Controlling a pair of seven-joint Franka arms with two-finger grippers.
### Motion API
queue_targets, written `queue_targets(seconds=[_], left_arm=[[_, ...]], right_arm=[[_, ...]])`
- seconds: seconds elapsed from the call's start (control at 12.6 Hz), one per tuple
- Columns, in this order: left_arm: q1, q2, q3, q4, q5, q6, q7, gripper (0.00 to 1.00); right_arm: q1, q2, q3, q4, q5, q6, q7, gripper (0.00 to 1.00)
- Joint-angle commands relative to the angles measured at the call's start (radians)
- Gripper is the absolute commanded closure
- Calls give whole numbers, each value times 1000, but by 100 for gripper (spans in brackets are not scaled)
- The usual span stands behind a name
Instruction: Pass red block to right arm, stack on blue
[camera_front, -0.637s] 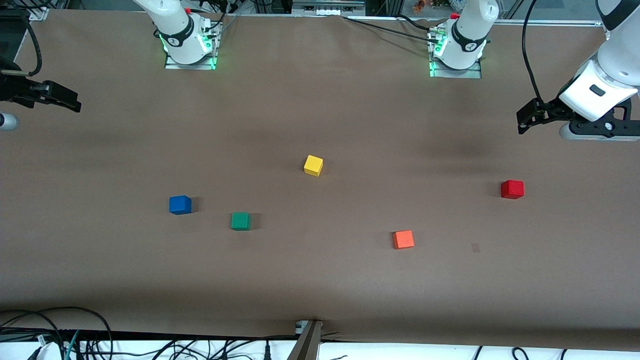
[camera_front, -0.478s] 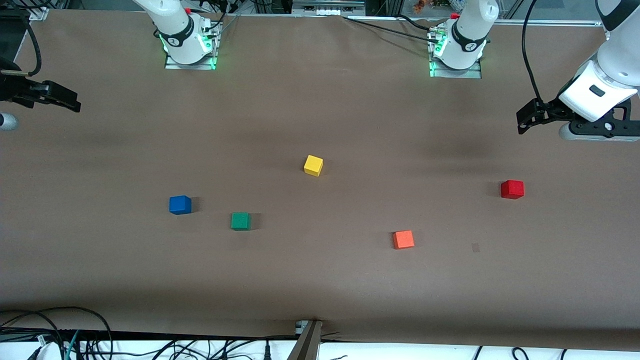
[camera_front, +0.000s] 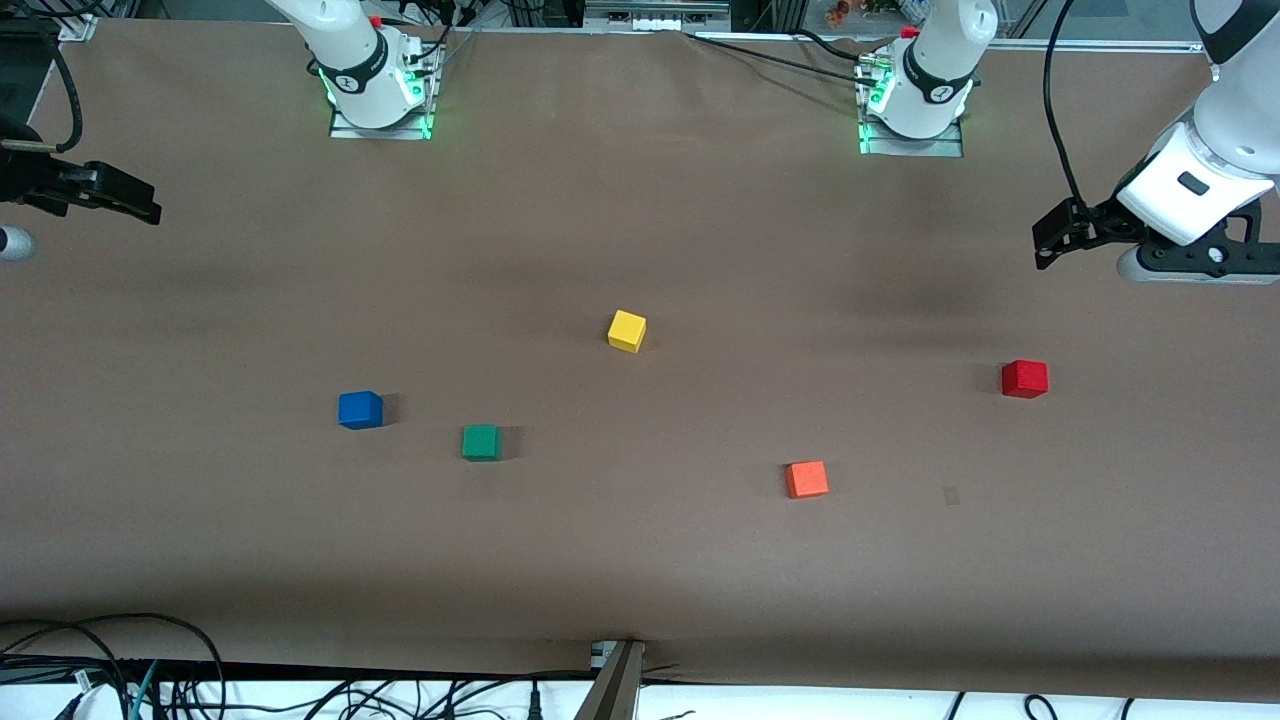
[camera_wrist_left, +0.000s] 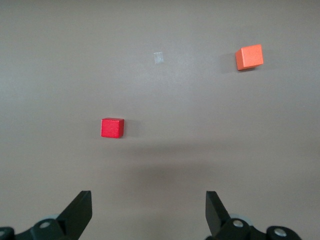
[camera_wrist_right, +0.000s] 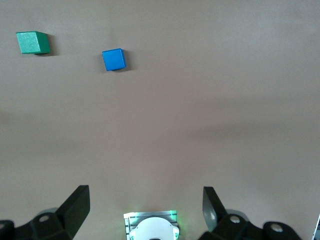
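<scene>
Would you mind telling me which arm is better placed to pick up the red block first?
Left. The left gripper hangs open at the red block's end of the table; the right gripper waits nearer the blue block.

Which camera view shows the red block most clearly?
The left wrist view shows it best: the red block sits large and unblocked on the bare table, above the open left gripper. The front view shows it small, toward the left arm's end of the table. The right wrist view does not show it.
</scene>
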Motion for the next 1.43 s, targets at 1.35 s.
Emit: queue_targets(seconds=[1.35], left_arm=[[53,155,11,75,27,-98,38,0]], right_arm=[[-7,-5,-3,-2,-7,6,-19,0]])
